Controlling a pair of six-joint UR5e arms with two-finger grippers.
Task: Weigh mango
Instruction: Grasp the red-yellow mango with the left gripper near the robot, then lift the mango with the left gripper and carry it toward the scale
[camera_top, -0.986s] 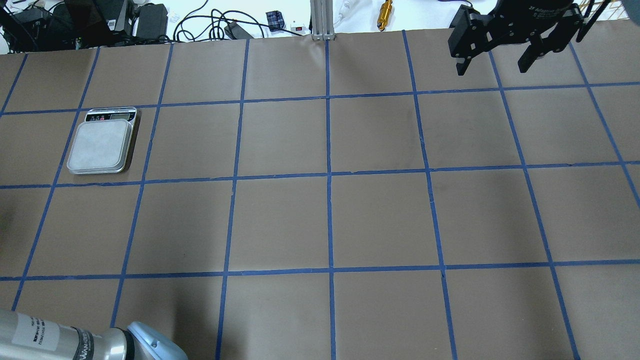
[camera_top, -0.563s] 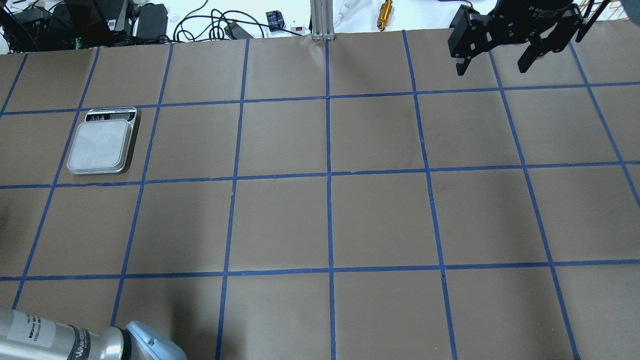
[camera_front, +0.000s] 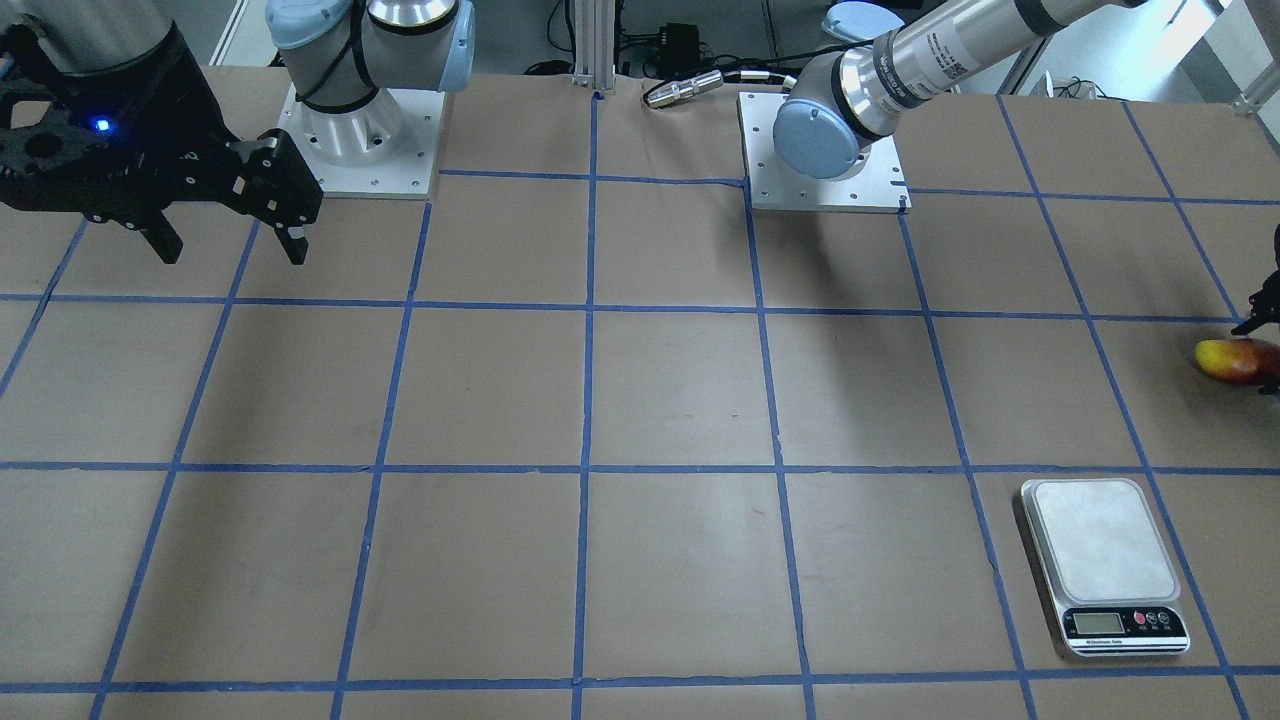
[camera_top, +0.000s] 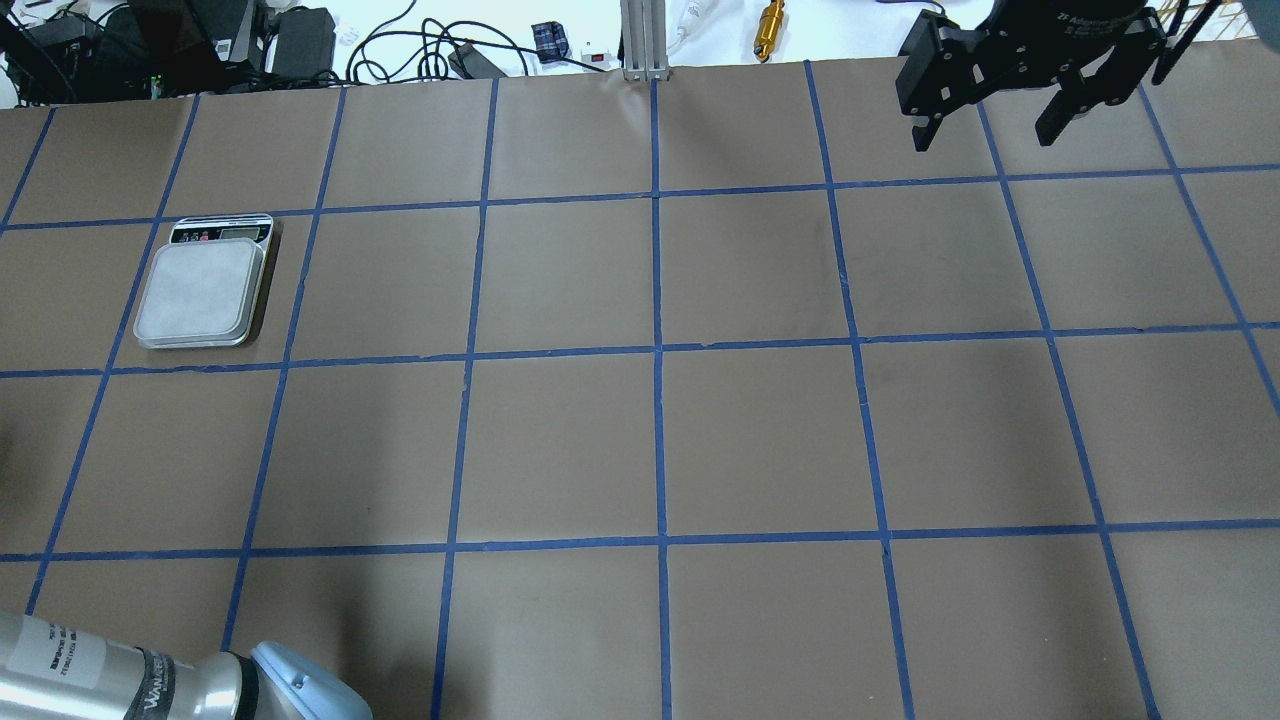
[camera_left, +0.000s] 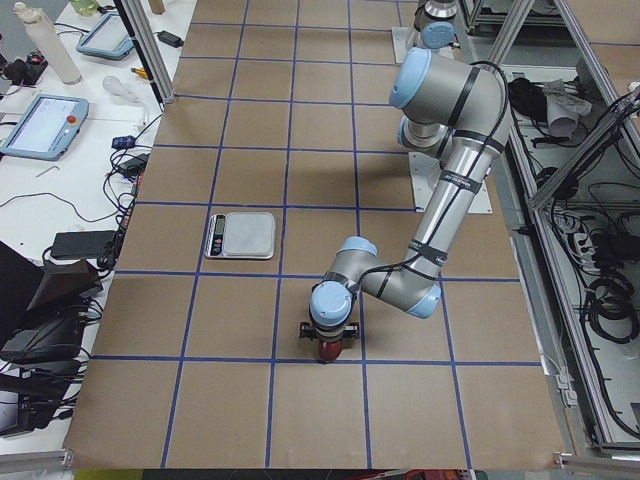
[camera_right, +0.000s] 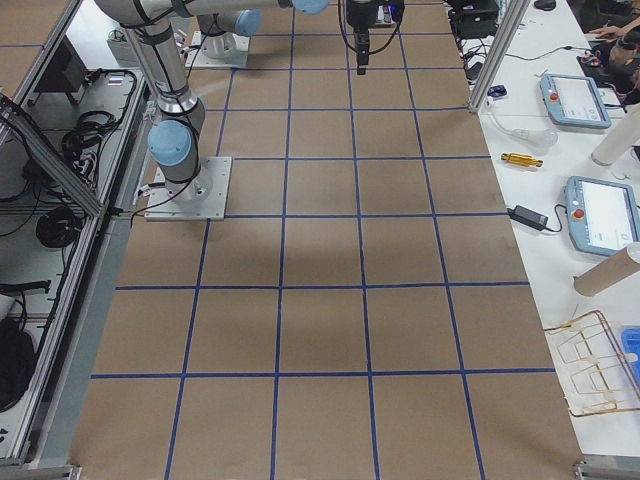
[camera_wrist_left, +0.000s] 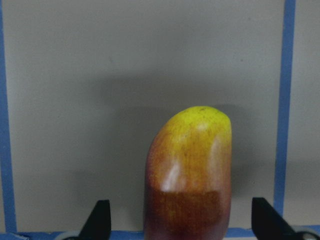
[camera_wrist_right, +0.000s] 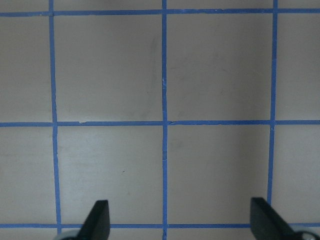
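left gripper is spread wide around the mango, untouched by either finger; it's seen on the table, at 1 o'clock from the scale. right gripper is held open, empty; its lettering can't be read.

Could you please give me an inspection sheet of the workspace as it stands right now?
Surface: table covered in brown paper with a blue tape grid.
Job's things: mango off the scale, ungripped; scale platform bare.
Clutter: nothing seen on the table.
Grippers: left gripper low, jaws open either side of the mango; right gripper open, empty, raised over the table's far left.
Cables: tangled cables on the white bench beyond the near edge.
Surroundings: tablets on the bench.
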